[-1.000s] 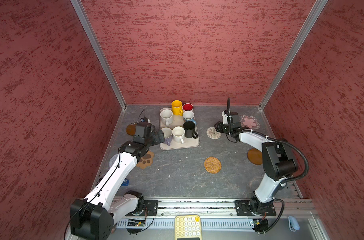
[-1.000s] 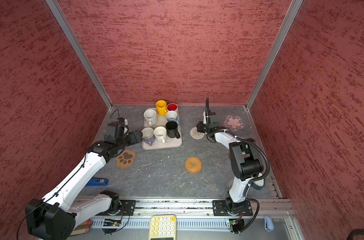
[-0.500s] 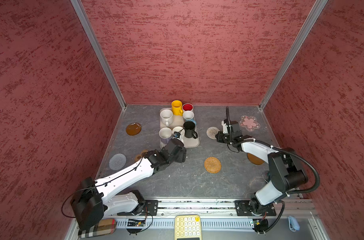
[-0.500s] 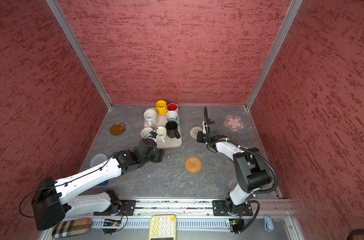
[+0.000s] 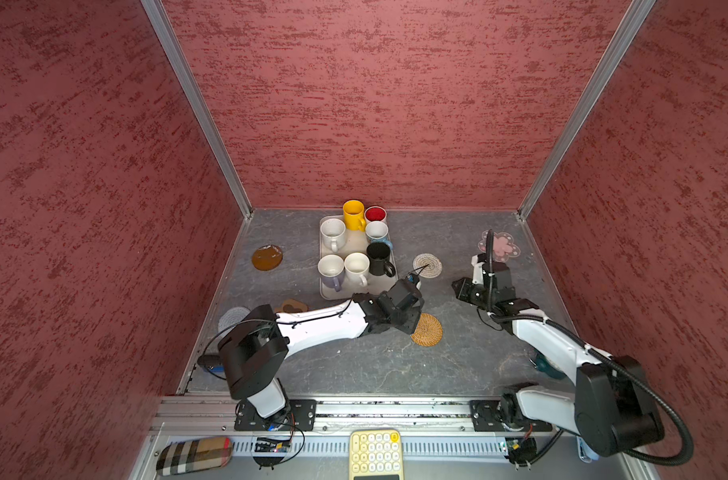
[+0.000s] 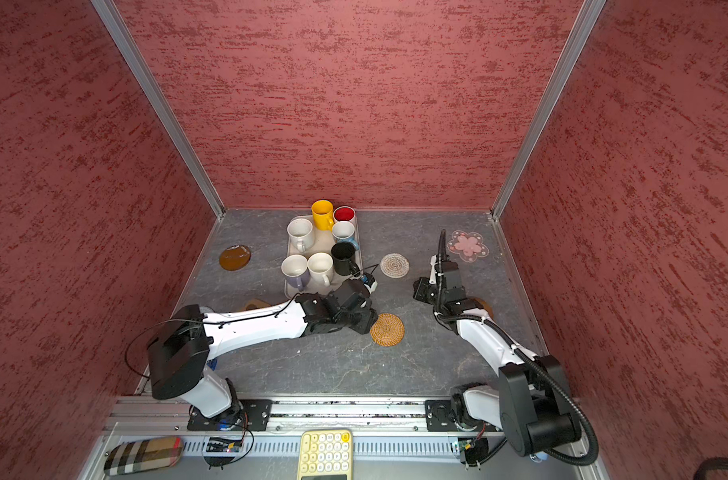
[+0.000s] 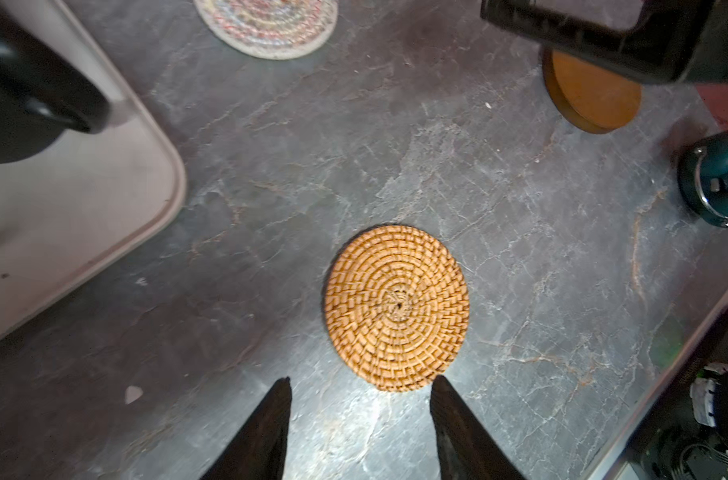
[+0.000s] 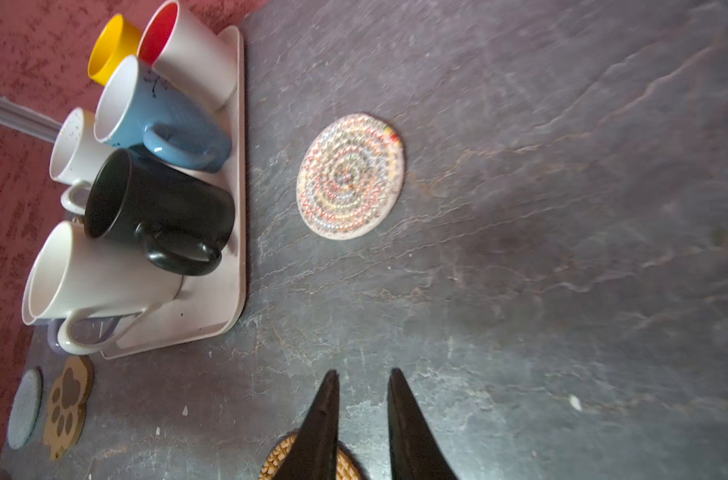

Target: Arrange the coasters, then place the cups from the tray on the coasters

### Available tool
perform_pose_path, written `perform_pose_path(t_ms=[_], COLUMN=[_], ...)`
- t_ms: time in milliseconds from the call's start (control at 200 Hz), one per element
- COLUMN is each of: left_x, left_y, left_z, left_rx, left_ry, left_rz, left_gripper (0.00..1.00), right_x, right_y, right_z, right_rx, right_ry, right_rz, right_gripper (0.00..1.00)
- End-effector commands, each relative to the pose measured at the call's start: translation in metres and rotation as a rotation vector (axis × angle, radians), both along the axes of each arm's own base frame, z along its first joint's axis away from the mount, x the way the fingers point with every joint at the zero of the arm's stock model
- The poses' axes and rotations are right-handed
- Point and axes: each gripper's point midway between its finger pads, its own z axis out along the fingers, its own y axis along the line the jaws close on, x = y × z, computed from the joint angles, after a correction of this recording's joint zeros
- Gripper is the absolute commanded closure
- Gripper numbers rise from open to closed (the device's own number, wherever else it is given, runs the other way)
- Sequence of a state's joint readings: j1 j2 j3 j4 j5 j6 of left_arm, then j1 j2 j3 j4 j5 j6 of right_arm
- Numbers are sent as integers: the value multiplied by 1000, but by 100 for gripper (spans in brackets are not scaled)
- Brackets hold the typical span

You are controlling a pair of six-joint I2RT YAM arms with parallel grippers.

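Seven cups, among them a yellow cup (image 5: 353,214) and a black cup (image 5: 378,258), stand on the beige tray (image 5: 326,293). My left gripper (image 7: 361,381) hangs open over bare table at the near edge of the tan rattan coaster (image 7: 396,307), holding nothing. My right gripper (image 8: 364,372) is narrowly open and empty, short of the whitish woven coaster (image 8: 349,176). Also on the table are the pink flower coaster (image 5: 499,245), an amber disc (image 5: 267,257), the grey woven round (image 5: 233,318) and the paw coaster (image 5: 291,306). A second amber disc (image 7: 595,97) is partly hidden by the right arm.
Red walls close in three sides of the table. A teal object (image 7: 719,183) sits near the right arm. A small blue item (image 5: 212,365) lies at the left table edge. A yellow calculator (image 5: 374,451) and a plaid case (image 5: 193,455) lie in front of the rail.
My left arm swung from the tray's left side round its front to the rattan coaster, its jaws narrowing. My right gripper drew back from the whitish coaster.
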State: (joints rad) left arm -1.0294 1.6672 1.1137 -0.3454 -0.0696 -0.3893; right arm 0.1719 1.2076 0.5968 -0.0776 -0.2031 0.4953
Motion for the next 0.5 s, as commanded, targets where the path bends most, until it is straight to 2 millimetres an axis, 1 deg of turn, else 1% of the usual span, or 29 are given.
perform_pose_path(t_ms=[0, 120, 185, 356, 496], left_x=[-8, -16, -21, -26, -32], left_y=[-25, -34, -37, -44, -47], left_z=[5, -9, -17, -34, -48], left_rx=[-42, -23, -24, -6, 19], left_ry=[23, 67, 98, 141, 170], left_rz=[-60, -93, -109, -129, -135], left_gripper=[48, 51, 52, 55, 57], right_x=[-9, -15, -18, -20, -22], right_y=[-12, -27, -31, -32, -29], right_z=[7, 10, 10, 9, 7], right_rx=[58, 89, 103, 110, 122], right_ry=[-11, -35, -36, -37, -29], right_rz=[-34, -84, -95, -98, -85], right_gripper=[76, 76, 76, 76, 76])
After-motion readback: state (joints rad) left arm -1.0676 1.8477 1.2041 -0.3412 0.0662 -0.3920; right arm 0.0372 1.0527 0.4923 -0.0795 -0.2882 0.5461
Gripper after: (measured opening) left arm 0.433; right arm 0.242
